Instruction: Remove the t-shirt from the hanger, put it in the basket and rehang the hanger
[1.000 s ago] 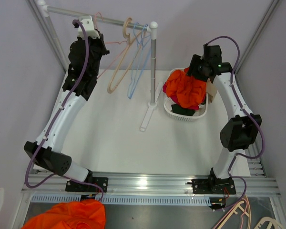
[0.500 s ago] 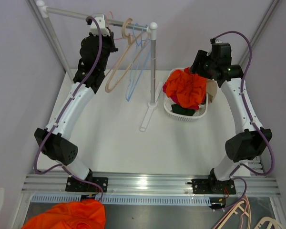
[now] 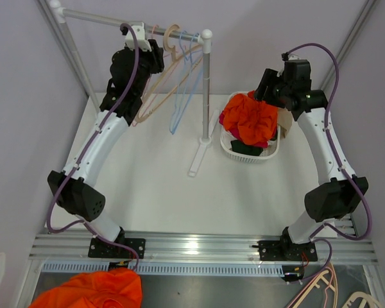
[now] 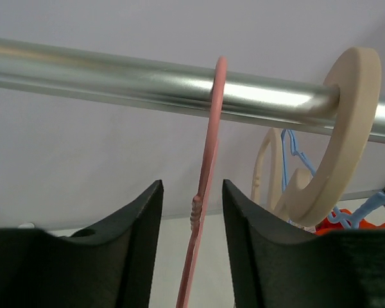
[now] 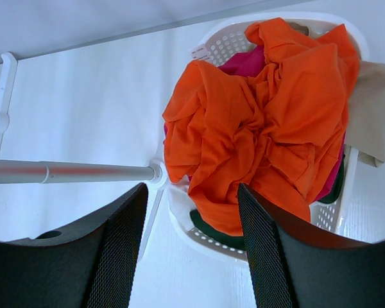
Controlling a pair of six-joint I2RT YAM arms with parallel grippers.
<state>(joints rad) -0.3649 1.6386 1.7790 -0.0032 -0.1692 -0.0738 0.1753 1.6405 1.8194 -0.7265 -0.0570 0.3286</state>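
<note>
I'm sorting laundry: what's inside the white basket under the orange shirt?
Below the orange shirt in the white basket show pink fabric, a dark green garment and, at the rim, a beige piece. Anything deeper is covered.

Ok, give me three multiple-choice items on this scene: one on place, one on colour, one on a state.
1. What lies between the left pincer's fingers?
A. pink hanger
B. blue hanger
C. rack post

2. The topmost cloth in the basket is:
A. green
B. orange
C. white

3. The right pincer is:
A. shut on cloth
B. shut, empty
C. open

Answers:
1 A, the pink wire runs up between both fingers.
2 B, the orange garment covers the pile.
3 C, its fingers stand apart above the basket, holding nothing.
</note>
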